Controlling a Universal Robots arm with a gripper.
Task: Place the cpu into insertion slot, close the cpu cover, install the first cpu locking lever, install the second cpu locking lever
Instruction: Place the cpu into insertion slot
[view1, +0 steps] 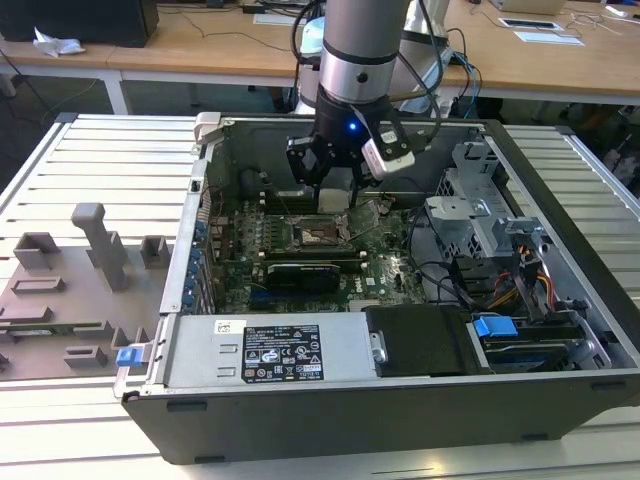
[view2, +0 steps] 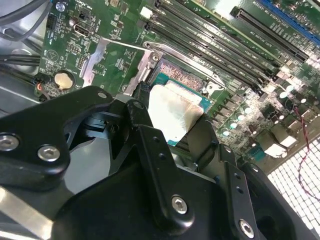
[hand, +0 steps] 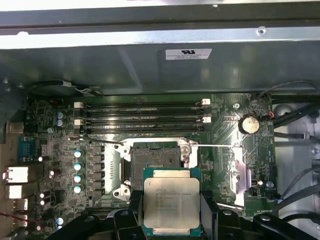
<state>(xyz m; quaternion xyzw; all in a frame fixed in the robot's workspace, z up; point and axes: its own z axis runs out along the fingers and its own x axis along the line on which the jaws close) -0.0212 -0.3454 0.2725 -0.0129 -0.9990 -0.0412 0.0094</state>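
tool (hand: 171, 212) clamps cpu (hand: 171, 197) | insertion slot (hand: 155, 159) partly hidden behind cpu | tool cropped

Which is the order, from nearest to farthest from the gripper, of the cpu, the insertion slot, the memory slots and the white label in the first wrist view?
1. cpu, held in the gripper.
2. insertion slot, just past the cpu.
3. memory slots, beyond the insertion slot.
4. white label, on the case wall.
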